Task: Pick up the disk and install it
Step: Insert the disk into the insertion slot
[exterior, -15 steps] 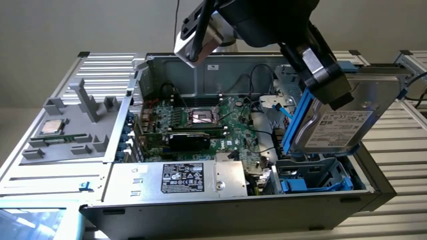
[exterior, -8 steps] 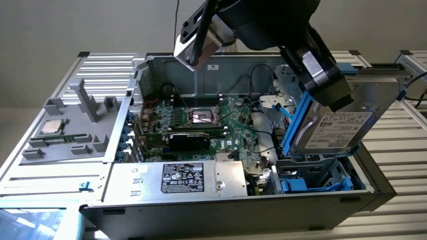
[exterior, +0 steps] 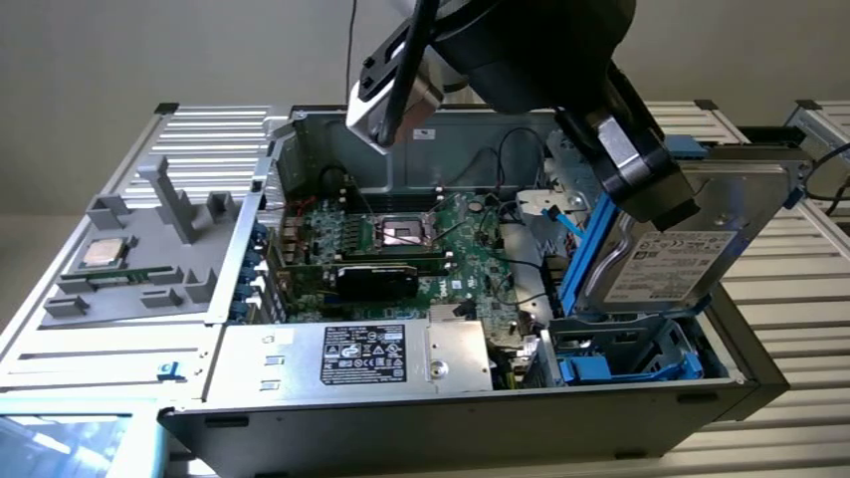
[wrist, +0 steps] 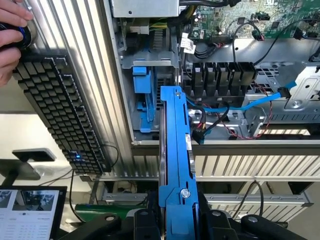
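1 open computer case (exterior: 465, 408) lies on its side on a slatted table (exterior: 783, 289); its walls set the outer limits for any movement; the power-supply box (exterior: 365, 354) and the motherboard (exterior: 425, 239) occupy the middle of the interior and the exterior view's left.

1 drive bay (exterior: 635, 351) with blue guides sits at the exterior view's right of the case, open upward; its walls stand close on both sides, so room there is judged tight; the space above the case is free.

The disk (exterior: 691, 249) hangs tilted directly above this bay, labelled face toward the exterior camera; its lower edge is at or near the bay mouth, and whether it has entered cannot be told.

The gripper (exterior: 654, 194) is closed on the disk at its upper end; in the wrist view the fingers (wrist: 145, 220) clamp the 2 broad faces, with the blue carrier frame (wrist: 175, 140) running edge-on between them.

Handling judgement: the disk is rigid, metal, fairly heavy for its size and shock-sensitive; the bare faces are probably smooth; a hold across the faces near 1 end suits it and leaves the carrier rails free for the guides; the plastic frame is judged the weaker part and poorly suited to side loads.

1 blue cable (exterior: 564, 214) and several dark leads (wrist: 210, 125) lie just beside the bay; both are judged snag hazards.
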You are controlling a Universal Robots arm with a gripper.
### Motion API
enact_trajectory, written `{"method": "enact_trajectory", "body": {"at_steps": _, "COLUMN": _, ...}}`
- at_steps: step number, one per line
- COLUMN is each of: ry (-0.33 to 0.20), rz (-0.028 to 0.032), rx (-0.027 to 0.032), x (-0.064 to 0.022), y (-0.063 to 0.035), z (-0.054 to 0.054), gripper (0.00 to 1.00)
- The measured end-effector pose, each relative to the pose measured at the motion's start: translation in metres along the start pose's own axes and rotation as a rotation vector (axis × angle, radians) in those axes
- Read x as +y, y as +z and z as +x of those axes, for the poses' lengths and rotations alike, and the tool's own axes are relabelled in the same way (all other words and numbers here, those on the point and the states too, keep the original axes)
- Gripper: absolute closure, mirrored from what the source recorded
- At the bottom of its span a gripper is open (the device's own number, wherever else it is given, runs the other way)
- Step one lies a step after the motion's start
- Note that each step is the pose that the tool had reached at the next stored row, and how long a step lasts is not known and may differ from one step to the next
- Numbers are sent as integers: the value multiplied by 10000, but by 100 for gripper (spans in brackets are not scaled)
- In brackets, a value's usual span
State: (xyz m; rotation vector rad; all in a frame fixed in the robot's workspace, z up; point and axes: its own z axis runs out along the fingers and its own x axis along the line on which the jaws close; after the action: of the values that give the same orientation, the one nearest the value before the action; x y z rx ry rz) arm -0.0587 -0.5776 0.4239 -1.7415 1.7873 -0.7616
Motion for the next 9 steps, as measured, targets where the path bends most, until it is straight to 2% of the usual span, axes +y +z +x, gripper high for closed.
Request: {"method": "enact_trajectory", "body": {"at_steps": 9, "ry": -29, "rz": 29, "rx": -31, "x": 65, "y": 60, "z": 47, "gripper": 62}}
